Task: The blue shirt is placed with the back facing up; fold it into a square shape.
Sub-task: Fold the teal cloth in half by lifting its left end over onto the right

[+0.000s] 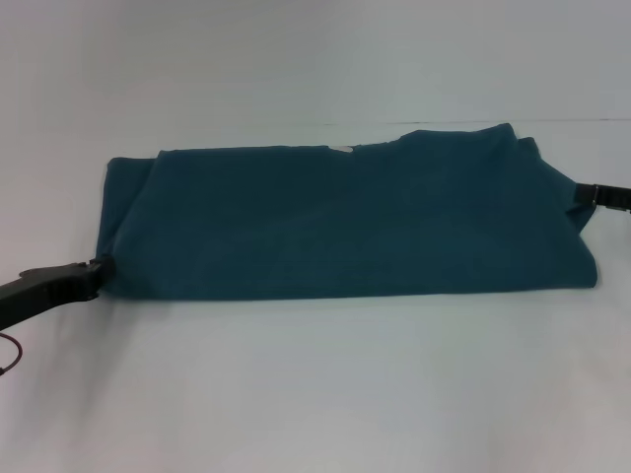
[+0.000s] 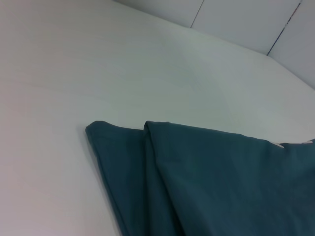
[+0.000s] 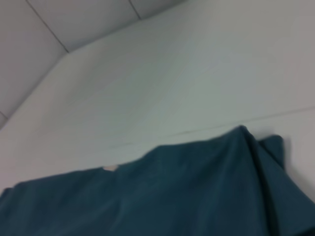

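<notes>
1. The shirt (image 1: 345,222) lies flat on the table (image 1: 315,394) as a long band stretching from my left gripper (image 1: 96,276) across to my right gripper (image 1: 582,194), already folded lengthwise, with a pale tag at its far edge

2. My left gripper sits at the band's near corner on its own side, touching the cloth; my right gripper sits at the opposite end, against the cloth's edge there

3. I cannot tell whether my left gripper is pinching fabric or merely beside it; my fingertips are hidden against the dark cloth in the head view, and neither wrist view shows them

4. By my left gripper two layers lie staggered, one edge set back from the other (image 2: 147,147); by my right gripper the end is bunched into a loose ridge (image 3: 261,157)

5. Risk: if I lift while gripping only the top layer, the lower one would stay behind and the fold would open

6. Risk: soft knit sags between my grippers, so uneven lifting could skew the band and spoil the square

7. Risk: the bunched end beside my right gripper could get folded in as a lump unless smoothed first
</notes>
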Controlling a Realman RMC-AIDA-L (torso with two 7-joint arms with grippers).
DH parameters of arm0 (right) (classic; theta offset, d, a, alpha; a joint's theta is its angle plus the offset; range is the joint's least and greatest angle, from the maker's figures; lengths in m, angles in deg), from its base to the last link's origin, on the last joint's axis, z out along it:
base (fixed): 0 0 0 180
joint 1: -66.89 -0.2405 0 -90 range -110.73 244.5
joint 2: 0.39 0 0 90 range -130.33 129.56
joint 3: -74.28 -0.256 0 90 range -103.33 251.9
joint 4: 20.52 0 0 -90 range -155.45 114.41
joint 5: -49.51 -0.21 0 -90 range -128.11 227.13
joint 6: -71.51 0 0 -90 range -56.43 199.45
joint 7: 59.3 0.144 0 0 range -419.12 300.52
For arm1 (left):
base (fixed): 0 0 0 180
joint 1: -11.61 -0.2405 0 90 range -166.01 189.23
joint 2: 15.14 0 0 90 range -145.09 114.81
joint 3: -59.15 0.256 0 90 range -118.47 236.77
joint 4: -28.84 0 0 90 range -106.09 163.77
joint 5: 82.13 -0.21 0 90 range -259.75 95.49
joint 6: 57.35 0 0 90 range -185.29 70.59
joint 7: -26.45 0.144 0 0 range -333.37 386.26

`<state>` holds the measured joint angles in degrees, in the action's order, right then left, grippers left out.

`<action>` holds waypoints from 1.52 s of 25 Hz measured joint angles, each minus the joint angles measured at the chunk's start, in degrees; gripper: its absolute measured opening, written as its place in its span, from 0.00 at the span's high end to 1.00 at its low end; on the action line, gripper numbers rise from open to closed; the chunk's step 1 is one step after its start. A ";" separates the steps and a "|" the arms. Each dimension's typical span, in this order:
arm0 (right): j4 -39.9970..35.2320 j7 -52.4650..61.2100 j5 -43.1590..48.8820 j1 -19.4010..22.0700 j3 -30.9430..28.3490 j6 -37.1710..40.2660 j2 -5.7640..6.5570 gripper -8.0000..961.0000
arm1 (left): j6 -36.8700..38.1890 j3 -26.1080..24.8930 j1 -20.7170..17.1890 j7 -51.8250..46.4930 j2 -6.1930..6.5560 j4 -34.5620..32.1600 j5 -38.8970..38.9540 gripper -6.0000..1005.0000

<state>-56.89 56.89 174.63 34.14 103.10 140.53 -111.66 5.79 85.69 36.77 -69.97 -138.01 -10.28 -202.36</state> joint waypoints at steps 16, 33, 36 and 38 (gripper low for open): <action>3.59 5.84 6.13 0.15 0.01 -2.65 -0.25 0.29 | 0.10 0.00 0.13 -0.09 0.10 -0.43 0.00 0.99; 6.05 4.86 6.14 -1.23 0.10 -6.33 -2.28 0.39 | -0.34 0.00 0.33 -0.04 0.19 -0.43 0.01 0.98; 6.05 4.24 6.09 -1.34 0.10 -6.66 -2.39 0.54 | -0.39 0.00 0.43 -0.02 0.25 -0.43 0.01 0.98; 6.05 3.95 6.01 -1.35 0.10 -6.80 -2.44 0.61 | -0.39 0.00 0.51 -0.01 0.26 -0.43 0.01 0.98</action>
<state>-50.85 60.84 180.64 32.79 103.20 133.73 -114.09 5.40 85.69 37.28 -69.99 -137.75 -10.71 -202.36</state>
